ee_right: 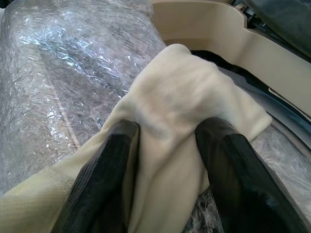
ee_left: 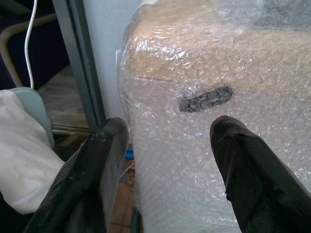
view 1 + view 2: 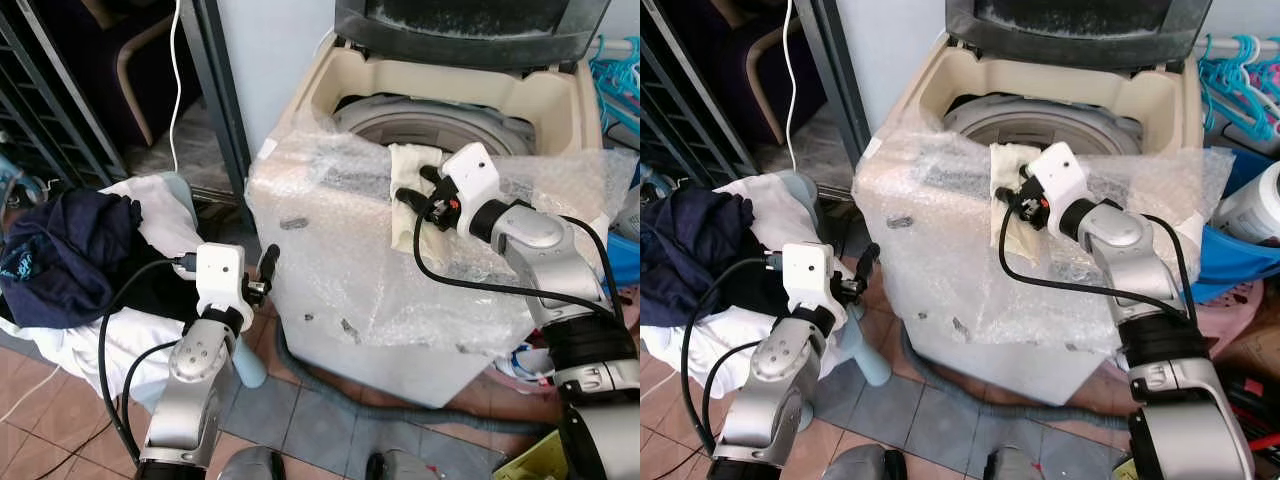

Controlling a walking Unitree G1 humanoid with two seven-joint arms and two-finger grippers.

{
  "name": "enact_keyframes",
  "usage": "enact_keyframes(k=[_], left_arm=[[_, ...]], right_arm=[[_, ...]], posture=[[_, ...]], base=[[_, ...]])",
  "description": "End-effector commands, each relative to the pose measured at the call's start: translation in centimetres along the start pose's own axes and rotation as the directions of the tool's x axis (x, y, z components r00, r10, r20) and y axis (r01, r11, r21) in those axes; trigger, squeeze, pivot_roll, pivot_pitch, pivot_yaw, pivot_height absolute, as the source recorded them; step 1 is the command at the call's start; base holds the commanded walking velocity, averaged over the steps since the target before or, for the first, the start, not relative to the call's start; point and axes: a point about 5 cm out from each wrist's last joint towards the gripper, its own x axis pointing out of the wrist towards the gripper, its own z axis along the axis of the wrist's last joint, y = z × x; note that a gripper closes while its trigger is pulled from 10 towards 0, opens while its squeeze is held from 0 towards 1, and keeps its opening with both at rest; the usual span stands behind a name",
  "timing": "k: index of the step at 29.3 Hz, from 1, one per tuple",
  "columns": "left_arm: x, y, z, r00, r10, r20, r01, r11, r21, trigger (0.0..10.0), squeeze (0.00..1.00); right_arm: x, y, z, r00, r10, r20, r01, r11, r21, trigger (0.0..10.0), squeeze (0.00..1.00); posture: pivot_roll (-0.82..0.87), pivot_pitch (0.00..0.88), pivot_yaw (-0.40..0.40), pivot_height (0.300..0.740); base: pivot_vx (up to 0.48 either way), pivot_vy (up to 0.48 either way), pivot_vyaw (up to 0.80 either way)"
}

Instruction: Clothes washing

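Fingers (image 1: pixel 102 170) of the right gripper (image 1: pixel 165 160) are open over a cream cloth (image 1: pixel 180 97), at the front rim of the washing machine (image 3: pixel 440 100). That cloth drapes over the machine's front edge, its upper end reaching toward the open drum (image 3: pixel 430 125) and its lower part lying on the bubble wrap (image 3: pixel 340 250) that covers the machine's top front and face. The right arm reaches in from the machine's right side, a black cable looping under it across the wrap.

The left gripper (image 2: pixel 167 160) has its fingers spread with nothing between them; it hangs just beside the machine's left front corner, pointed at the wrapped face where a dark smudge (image 2: pixel 206 98) shows.

Left of the machine stands a pale basket (image 3: pixel 185 190) heaped with white laundry (image 3: pixel 150 210) and a dark navy garment (image 3: pixel 70 250). Behind the machine's right side hang turquoise hangers (image 3: pixel 1240 75), with a blue tub (image 3: pixel 1240 255) below them. A grey hose (image 3: pixel 400 410) lies on the tiled floor (image 3: pixel 300 420) at the machine's foot.
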Motion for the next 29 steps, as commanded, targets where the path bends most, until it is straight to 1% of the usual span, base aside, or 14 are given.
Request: enact_keyframes(k=[1,4,8,9,13,17,18,19,21,22,24,26,28,29], left_arm=[[0.0,0.2,-0.3,1.000,0.013,-0.015,-0.013,1.000,0.011,10.0,0.00],[0.1,0.3,-0.2,1.000,0.016,-0.013,-0.016,1.000,0.013,10.0,0.00],[0.2,0.3,-0.2,1.000,0.018,-0.012,-0.018,1.000,0.014,10.0,0.00],[0.2,0.4,-0.1,1.000,0.022,-0.010,-0.022,1.000,0.016,10.0,0.00],[0.2,0.4,-0.1,1.000,0.027,-0.008,-0.027,0.999,0.018,10.0,0.00],[0.1,0.4,-0.2,0.999,0.031,-0.009,-0.031,0.999,0.018,10.0,0.00],[0.1,0.4,-0.2,0.999,0.032,-0.009,-0.032,0.999,0.018,10.0,0.00],[0.1,0.4,-0.2,0.999,0.034,-0.010,-0.034,0.999,0.017,10.0,0.00],[0.1,0.4,-0.2,0.999,0.034,-0.010,-0.034,0.999,0.017,10.0,0.00],[0.1,0.4,-0.2,0.999,0.036,-0.009,-0.036,0.999,0.017,10.0,0.00],[0.1,0.4,-0.2,0.999,0.037,-0.009,-0.037,0.999,0.017,10.0,0.00],[0.0,0.5,-0.2,0.999,0.040,-0.010,-0.040,0.999,0.016,10.0,0.00],[-0.1,0.7,-0.3,0.999,0.044,-0.012,-0.044,0.999,0.016,10.0,0.00],[-0.1,0.7,-0.3,0.999,0.044,-0.012,-0.044,0.999,0.016,10.0,0.00]], right_arm=[[-0.3,-1.7,0.1,0.995,-0.099,-0.013,0.099,0.995,-0.004,0.0,0.00],[0.3,-3.2,0.9,0.983,-0.181,-0.013,0.181,0.983,-0.010,0.0,0.00],[0.6,-3.8,1.5,0.978,-0.209,0.000,0.209,0.978,-0.008,0.0,0.00],[1.1,-5.2,3.1,0.962,-0.270,0.043,0.270,0.963,0.010,0.0,0.00],[1.4,-7.3,6.2,0.912,-0.387,0.135,0.383,0.922,0.054,0.0,0.00],[1.6,-8.5,8.9,0.855,-0.470,0.218,0.464,0.882,0.083,0.0,0.00],[1.7,-8.4,9.0,0.854,-0.472,0.217,0.465,0.881,0.084,6.6,0.00],[1.8,-8.3,9.2,0.847,-0.472,0.243,0.462,0.881,0.102,10.0,0.00],[1.8,-8.3,9.3,0.845,-0.473,0.251,0.462,0.881,0.106,10.0,0.00],[2.1,-7.3,10.0,0.864,-0.378,0.333,0.350,0.926,0.143,10.0,1.00],[2.2,-6.0,10.4,0.880,-0.233,0.413,0.203,0.972,0.117,10.0,1.00],[1.4,-4.8,9.6,0.907,-0.043,0.418,0.033,0.999,0.033,10.0,1.00],[-0.1,-4.8,8.0,0.922,0.095,0.375,-0.110,0.994,0.019,10.0,1.00],[-0.1,-4.8,8.0,0.922,0.095,0.375,-0.110,0.994,0.019,10.0,1.00]], posture=[[-0.02,0.068,0.056,0.740],[-0.02,0.067,0.056,0.740],[-0.02,0.066,0.054,0.740],[-0.02,0.065,0.051,0.740],[-0.01,0.064,0.048,0.740],[-0.01,0.066,0.045,0.740],[-0.01,0.067,0.045,0.740],[-0.01,0.068,0.045,0.740],[-0.01,0.069,0.045,0.740],[-0.01,0.071,0.043,0.740],[-0.01,0.071,0.042,0.740],[-0.02,0.073,0.039,0.740],[-0.02,0.073,0.040,0.740],[-0.02,0.073,0.040,0.740]], base=[[0.000,0.000,0.00],[0.000,0.000,0.00],[0.000,0.000,0.00],[0.000,0.000,0.00],[0.000,0.000,0.00],[0.000,0.000,0.00],[0.000,0.000,0.00],[0.000,0.000,0.00],[0.000,0.000,0.00],[0.000,0.000,0.00],[0.000,0.000,0.00],[0.000,0.000,0.00],[0.000,0.000,0.00],[0.000,0.000,0.00]])
